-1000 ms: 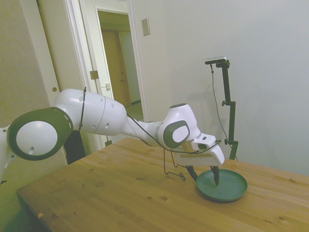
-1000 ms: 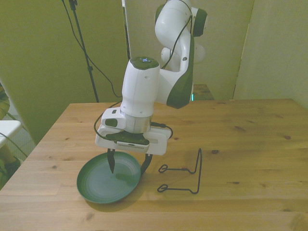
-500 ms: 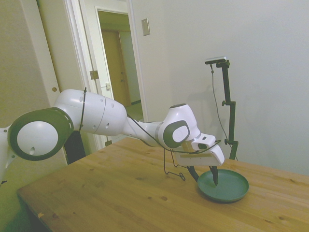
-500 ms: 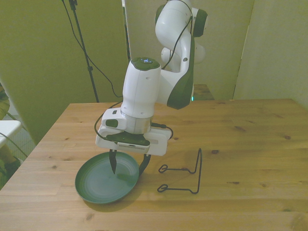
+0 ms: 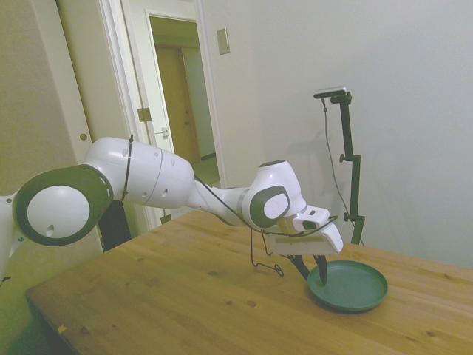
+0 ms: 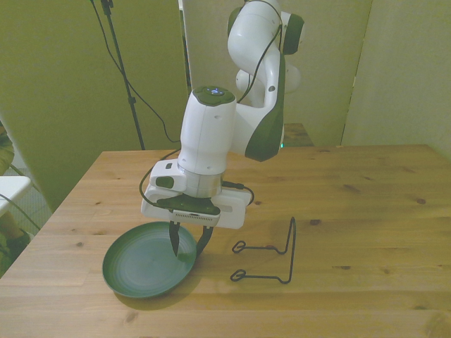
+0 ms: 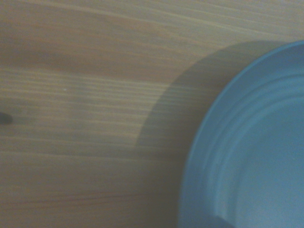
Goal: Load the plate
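Straddling the teal plate's [image 6: 144, 259] rim beside the wire stand [image 6: 271, 255], the gripper [image 6: 187, 241] is closing on it; stiff, light, slippery, best held there.

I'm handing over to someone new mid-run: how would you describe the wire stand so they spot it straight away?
On the wooden table, look just to the front view's right of the white arm's gripper and the round teal-green plate. The thin black wire stand sits there: two looped feet and an upright hoop, bare wire, nothing on it.

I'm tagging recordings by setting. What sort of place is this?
Probably a room in a home or office set up as a robot test space: a wooden table, an open doorway to a hallway, and only a teal-green plate and wire stand.
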`<state>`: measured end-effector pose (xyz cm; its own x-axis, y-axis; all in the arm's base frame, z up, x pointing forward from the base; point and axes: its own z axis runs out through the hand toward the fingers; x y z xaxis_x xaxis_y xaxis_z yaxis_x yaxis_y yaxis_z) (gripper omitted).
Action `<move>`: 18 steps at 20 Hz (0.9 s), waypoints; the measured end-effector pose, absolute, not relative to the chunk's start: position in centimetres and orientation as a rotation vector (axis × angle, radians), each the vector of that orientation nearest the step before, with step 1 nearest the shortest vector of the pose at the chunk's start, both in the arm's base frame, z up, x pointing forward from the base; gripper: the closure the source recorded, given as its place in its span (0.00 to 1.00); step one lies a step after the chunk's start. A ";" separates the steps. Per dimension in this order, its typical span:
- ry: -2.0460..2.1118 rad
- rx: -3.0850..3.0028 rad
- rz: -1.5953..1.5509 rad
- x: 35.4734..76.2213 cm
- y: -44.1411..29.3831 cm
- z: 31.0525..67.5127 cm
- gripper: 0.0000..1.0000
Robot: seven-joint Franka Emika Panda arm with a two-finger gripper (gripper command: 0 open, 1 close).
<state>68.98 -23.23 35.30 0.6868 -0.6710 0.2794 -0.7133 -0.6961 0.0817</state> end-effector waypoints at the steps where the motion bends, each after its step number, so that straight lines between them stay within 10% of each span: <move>1: -1.125 2.713 0.339 69.0 -23.3 35.3 1.00; 18: -1.108 2.695 0.357 69.0 -23.7 35.9 1.00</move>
<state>68.95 -23.75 35.93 0.6888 -0.6606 0.2985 -0.7105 -0.6970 0.0969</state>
